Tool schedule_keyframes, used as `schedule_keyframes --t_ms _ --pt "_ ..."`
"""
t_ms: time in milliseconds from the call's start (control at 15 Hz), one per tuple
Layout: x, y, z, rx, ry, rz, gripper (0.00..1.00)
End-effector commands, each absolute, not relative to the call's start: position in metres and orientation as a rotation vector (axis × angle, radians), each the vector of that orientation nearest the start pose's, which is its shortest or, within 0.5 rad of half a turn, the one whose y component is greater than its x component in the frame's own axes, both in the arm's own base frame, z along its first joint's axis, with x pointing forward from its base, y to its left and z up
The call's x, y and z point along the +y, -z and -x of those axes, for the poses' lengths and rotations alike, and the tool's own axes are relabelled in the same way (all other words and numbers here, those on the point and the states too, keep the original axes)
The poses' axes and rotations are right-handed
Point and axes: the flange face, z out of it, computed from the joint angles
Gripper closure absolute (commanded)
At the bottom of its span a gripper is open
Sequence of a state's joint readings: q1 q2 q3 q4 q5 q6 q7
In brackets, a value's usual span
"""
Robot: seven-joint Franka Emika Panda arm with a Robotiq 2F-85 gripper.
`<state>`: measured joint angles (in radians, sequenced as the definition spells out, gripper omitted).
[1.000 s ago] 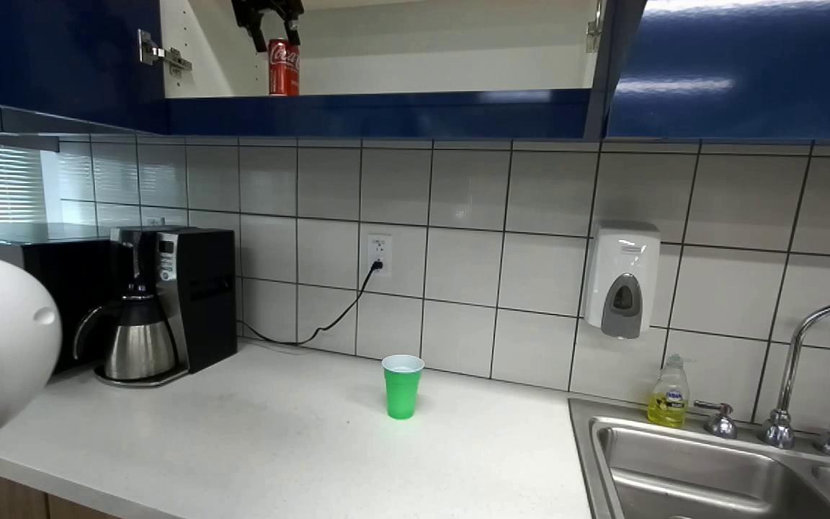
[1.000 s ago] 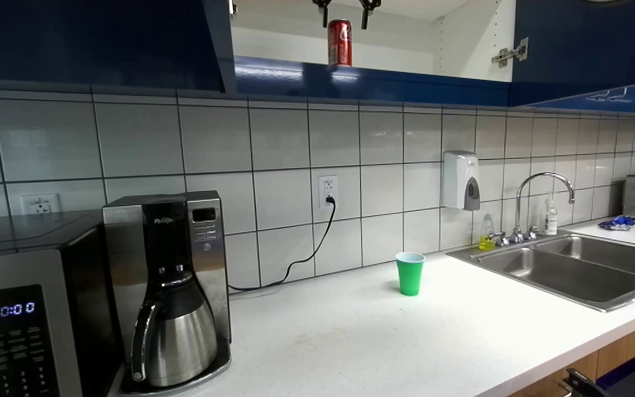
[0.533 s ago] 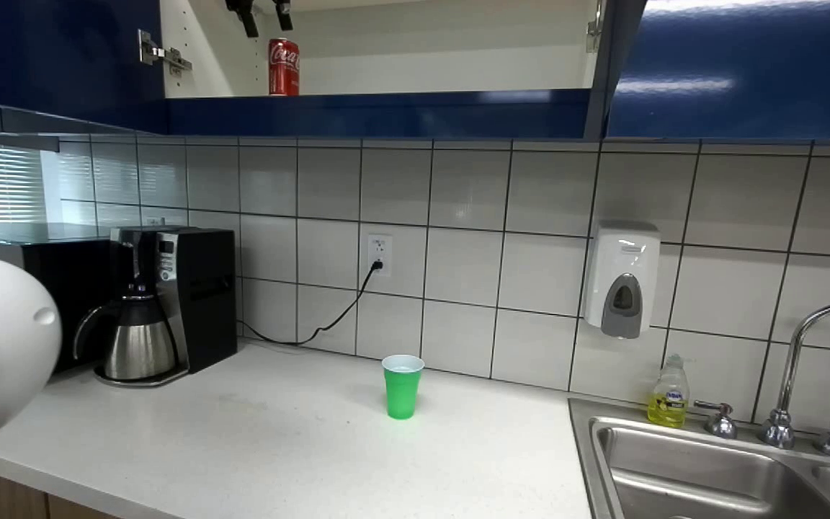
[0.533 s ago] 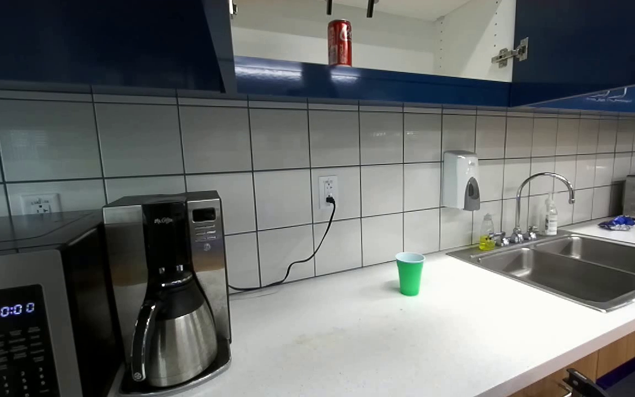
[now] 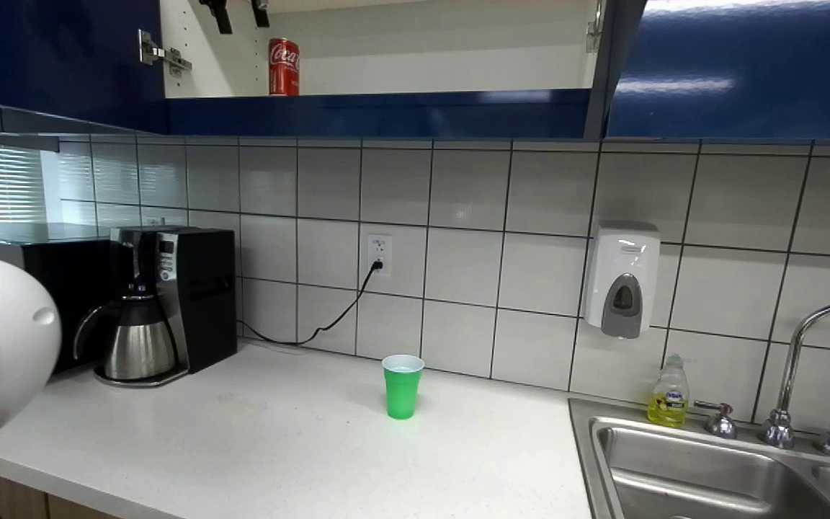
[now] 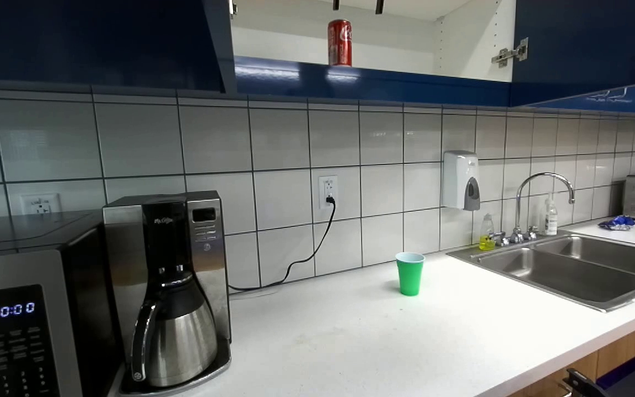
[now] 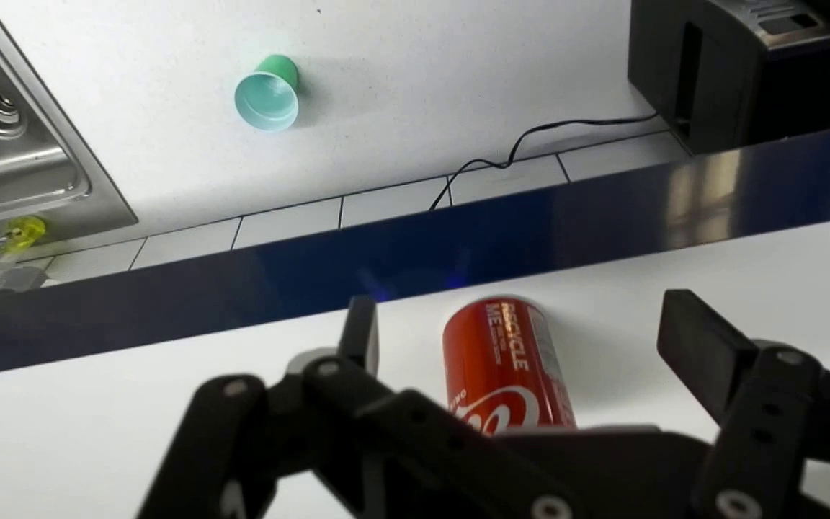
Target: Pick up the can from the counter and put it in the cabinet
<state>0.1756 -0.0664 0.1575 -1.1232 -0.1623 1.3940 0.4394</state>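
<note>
The red can (image 5: 284, 67) stands upright on the shelf of the cabinet (image 5: 379, 114), near its front edge. It also shows in an exterior view (image 6: 339, 43) and, seen from above, in the wrist view (image 7: 505, 353), its top hidden by the gripper body. My gripper (image 7: 519, 317) is open, with a finger on each side of the can and space between. In both exterior views its fingertips (image 5: 243, 27) (image 6: 357, 7) are higher than the can's top and apart from it; the rest of the gripper is cut off. The white counter (image 5: 278, 447) lies below.
A green cup (image 5: 402, 389) stands on the counter. The coffee maker (image 6: 179, 298) and microwave (image 6: 25, 309) stand at one end, the steel sink (image 5: 599, 468) at the other. Open blue cabinet doors (image 5: 62, 65) flank the opening. A soap dispenser (image 5: 624, 281) hangs on the tiled wall.
The gripper has moved level and shifted left in an exterior view and right in an exterior view. The can stays standing on the shelf.
</note>
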Motion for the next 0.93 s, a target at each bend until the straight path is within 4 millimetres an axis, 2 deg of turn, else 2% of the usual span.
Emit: schedule_keyframes --t_ms 0,400,867 --pt "0.131 -0.825 -0.418 0.205 0.566 3.103 0.0" --pt "0.114 -0.784 -0.379 0.201 0.556 3.109 0.0" --pt "0.102 -0.728 -0.353 0.176 0.507 3.127 0.0"
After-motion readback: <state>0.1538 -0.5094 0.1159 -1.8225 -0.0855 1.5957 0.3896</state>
